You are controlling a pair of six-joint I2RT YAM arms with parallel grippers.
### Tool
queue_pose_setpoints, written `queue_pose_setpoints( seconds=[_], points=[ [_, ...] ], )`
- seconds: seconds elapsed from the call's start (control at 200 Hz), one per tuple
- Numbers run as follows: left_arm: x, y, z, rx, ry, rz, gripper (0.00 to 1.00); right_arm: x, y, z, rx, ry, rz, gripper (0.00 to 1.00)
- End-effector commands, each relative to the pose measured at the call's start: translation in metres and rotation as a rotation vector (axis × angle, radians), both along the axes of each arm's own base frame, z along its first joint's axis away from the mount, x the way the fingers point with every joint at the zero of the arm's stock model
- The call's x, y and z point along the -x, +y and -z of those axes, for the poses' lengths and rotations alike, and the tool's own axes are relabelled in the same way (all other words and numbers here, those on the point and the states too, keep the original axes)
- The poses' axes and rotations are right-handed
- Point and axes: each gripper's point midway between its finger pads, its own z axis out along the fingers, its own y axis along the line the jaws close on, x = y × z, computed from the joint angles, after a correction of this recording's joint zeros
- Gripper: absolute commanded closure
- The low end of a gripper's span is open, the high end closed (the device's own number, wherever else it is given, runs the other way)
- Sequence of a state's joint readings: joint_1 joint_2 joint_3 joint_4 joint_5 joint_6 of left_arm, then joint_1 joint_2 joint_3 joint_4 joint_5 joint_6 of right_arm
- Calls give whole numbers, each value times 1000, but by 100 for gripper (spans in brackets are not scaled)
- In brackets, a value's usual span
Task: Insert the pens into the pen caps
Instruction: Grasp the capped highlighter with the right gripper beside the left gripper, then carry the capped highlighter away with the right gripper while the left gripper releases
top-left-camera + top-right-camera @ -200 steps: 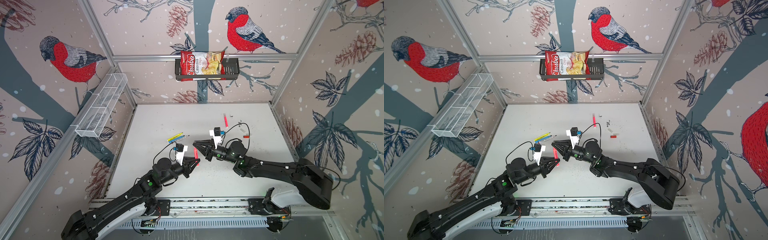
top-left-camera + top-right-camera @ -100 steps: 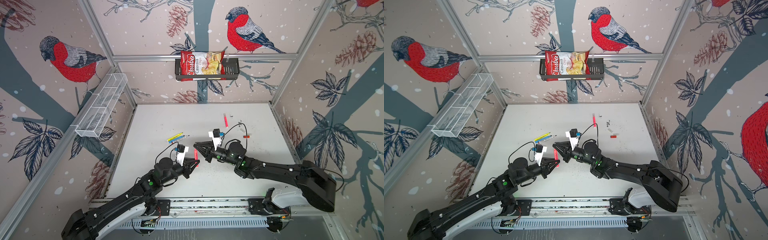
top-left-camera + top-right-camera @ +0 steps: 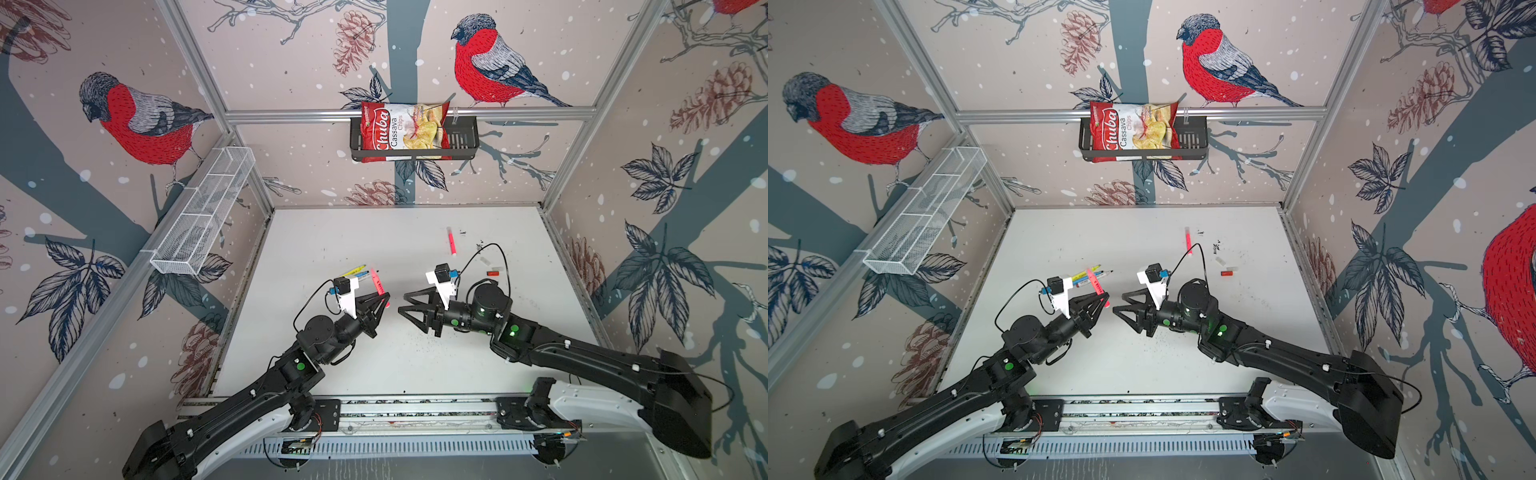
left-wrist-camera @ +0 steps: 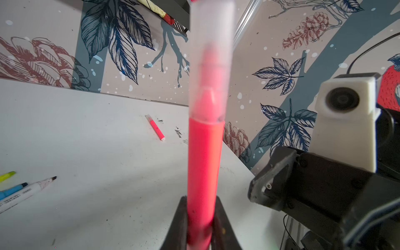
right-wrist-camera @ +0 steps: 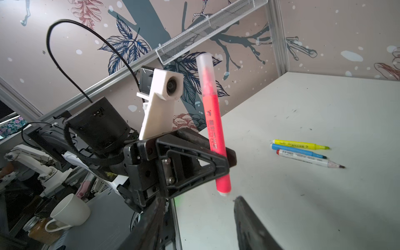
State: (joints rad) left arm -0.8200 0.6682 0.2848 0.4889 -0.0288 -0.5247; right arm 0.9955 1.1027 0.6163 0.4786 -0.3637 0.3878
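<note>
Both top views are bright and evenly lit. The white table (image 3: 332, 249) carries only faint, soft shadows beneath the arms. The wide lens bows the aluminium frame posts (image 3: 195, 70) towards the picture edges. In the left wrist view the neon pink pen (image 4: 204, 162) stands so near the lens that it and its translucent cap (image 4: 211, 54) are blurred, while the wall behind stays sharp. In the right wrist view the right gripper (image 5: 199, 201) shows as dark smears, and the room beyond the cell is dim.
</note>
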Motion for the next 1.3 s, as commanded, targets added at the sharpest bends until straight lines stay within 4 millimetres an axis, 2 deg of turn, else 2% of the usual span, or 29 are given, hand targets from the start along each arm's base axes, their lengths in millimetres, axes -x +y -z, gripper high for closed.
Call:
queue_pose_setpoints(
  seconds=[0.0, 0.36, 0.4, 0.645, 0.7, 0.956, 1.191, 1.296],
  points=[
    [-2, 0, -12, 32, -39, -7, 100, -7, -2, 1, 31, -23, 40, 46],
    [1, -15, -3, 1, -20, 20, 100, -35, 24, -2, 133, -30, 75, 49],
    [2, -16, -3, -2, -19, 23, 100, -38, 31, 9, 159, -12, 68, 49],
    [2, -23, 2, -20, -15, 31, 100, -41, 44, 18, 180, 10, 40, 54],
    [2, -24, 1, -22, -17, 33, 100, -42, 44, 20, 186, 11, 43, 58],
    [2, -28, 2, -25, -17, 47, 100, -46, 42, 23, 200, 9, 60, 89],
    [0, -30, 5, -44, -3, 47, 100, -59, 35, 28, 207, 37, 117, 93],
    [-3, -29, 10, -64, 17, 33, 81, -70, 26, 30, 203, 65, 161, 94]
  ],
)
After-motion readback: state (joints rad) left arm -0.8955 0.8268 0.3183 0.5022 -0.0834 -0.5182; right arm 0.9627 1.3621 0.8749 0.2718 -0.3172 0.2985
